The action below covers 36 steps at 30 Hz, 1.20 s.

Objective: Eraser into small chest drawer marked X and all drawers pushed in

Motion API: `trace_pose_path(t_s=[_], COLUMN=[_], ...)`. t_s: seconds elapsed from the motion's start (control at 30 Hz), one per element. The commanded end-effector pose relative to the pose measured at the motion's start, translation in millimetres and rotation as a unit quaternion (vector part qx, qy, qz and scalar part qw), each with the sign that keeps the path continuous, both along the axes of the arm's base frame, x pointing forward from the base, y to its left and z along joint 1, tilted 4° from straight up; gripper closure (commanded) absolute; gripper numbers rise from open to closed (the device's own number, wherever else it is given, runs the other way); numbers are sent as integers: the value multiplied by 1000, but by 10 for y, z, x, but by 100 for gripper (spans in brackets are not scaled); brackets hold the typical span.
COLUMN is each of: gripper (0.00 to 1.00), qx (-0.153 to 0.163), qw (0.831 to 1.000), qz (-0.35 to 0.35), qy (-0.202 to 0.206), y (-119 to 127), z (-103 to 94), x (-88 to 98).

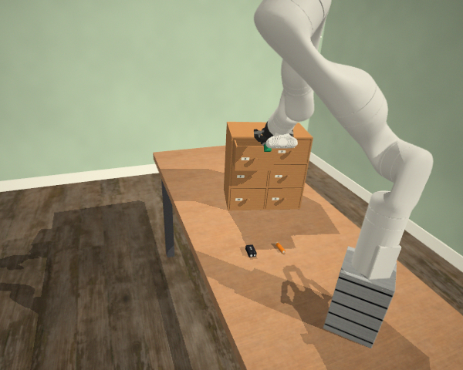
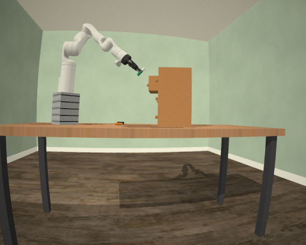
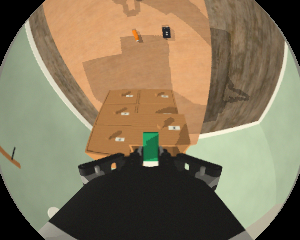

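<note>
The green and white eraser (image 1: pixel 267 148) (image 2: pixel 139 74) (image 3: pixel 150 145) is between the fingertips of my gripper (image 2: pixel 140 70) (image 3: pixel 150 151), which is shut on it. The gripper points obliquely down, in front of and a little higher than the chest (image 1: pixel 244 129) (image 2: pixel 174 97) (image 3: pixel 101 131). The chest's top left drawer (image 1: pixel 255 163) (image 2: pixel 153 84) (image 3: pixel 182 137), as the top camera sees it, stands part way out and looks level. Its label is too small to read surely. The other drawers look pushed in. The eraser is outside the drawer, above it and short of its front. The drawer's inside is mostly hidden.
A small black object (image 1: pixel 251 250) (image 2: pixel 123 122) (image 3: pixel 166 32) and an orange cylinder (image 1: pixel 280 247) (image 2: pixel 118 123) (image 3: pixel 135 35) lie on the table (image 1: pixel 272 274) (image 2: pixel 137 132) between the chest and the grey robot base (image 1: pixel 359 306) (image 2: pixel 66 107). The chest's top stands below the gripper's level.
</note>
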<state>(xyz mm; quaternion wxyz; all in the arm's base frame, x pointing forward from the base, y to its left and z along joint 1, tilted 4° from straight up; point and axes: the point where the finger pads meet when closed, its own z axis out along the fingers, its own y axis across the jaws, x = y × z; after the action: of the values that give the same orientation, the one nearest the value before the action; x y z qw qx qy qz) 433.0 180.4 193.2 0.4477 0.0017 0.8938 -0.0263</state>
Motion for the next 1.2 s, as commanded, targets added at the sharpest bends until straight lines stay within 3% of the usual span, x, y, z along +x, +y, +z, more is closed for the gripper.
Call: trace_pose_path(t_s=[0.0,0.63,1.17], gripper=[81,81,81], qx=[3,3,3], qw=[1000,1000,1000], qz=[-11,-11,-11], qy=[-2,-2,-2], y=[-84,-113,-121], z=[17,54,64], x=[170,800,963])
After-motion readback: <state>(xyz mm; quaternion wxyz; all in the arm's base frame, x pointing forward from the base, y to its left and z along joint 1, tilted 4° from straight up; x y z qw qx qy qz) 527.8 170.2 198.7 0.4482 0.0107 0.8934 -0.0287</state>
